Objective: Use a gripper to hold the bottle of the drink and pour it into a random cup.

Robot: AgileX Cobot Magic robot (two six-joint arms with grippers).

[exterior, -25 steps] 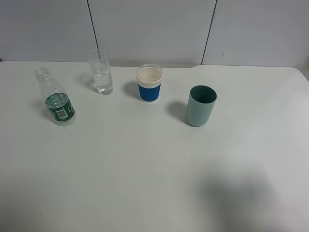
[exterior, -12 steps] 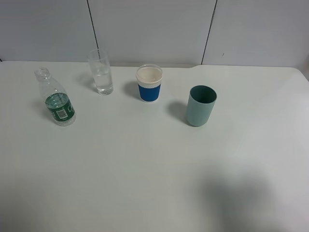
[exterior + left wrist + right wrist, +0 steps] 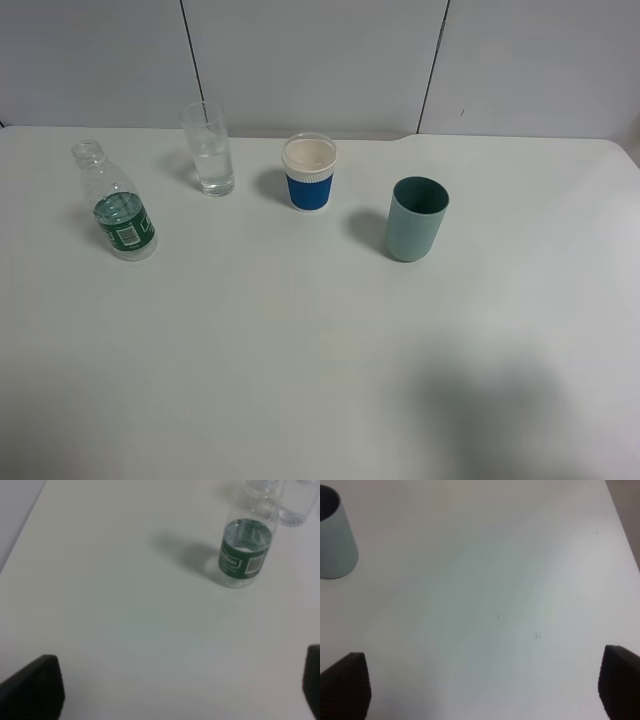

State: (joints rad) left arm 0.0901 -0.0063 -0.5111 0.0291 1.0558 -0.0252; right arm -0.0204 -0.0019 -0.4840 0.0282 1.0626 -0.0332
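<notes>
On my table (image 3: 300, 350), bottle (image 3: 118, 205) far left, glass (image 3: 209, 148) behind and to its right, paper cup (image 3: 308, 172) right of glass, plastic cup (image 3: 416, 218) rightmost, nearer me.

Green-labelled clear bottle (image 3: 118, 208), blue-sleeved white cup (image 3: 308, 173), teal cup (image 3: 416, 219).

Your white surface (image 3: 300, 340) carries, along its far edge, the bottle (image 3: 118, 208), glass (image 3: 209, 148), paper cup (image 3: 308, 173) and teal cup (image 3: 416, 219).
</notes>
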